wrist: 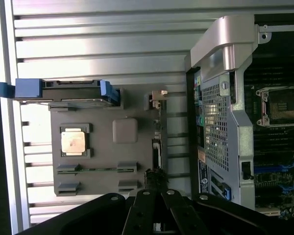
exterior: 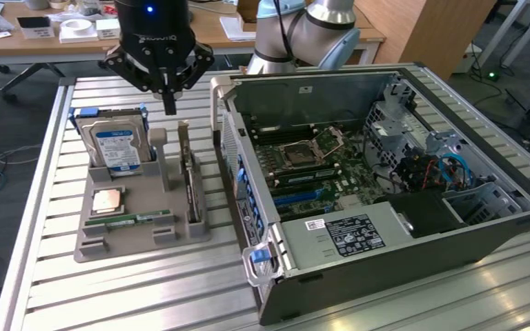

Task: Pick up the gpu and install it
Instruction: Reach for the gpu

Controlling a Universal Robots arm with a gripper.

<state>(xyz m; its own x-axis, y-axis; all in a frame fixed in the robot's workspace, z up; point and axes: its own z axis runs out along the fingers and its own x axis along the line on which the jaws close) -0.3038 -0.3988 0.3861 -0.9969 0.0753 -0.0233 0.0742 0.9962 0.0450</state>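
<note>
gpu [exterior: 190,178] on edge in holder [exterior: 127,236], long axis along case [exterior: 385,276], gripper [exterior: 168,105] pressed together

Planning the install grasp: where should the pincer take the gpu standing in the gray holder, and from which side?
Probably its top edge, near the middle, coming straight down. The gpu stands on edge in the gray holder, thin faces upright, so the pincer can close across its thickness; the computer case crowds one side.

The arm [exterior: 325,27] is arching in from the far side, wrist pointing straight down; the black gripper [exterior: 169,109] is hanging with fingers [exterior: 168,89] pressed together.
</note>
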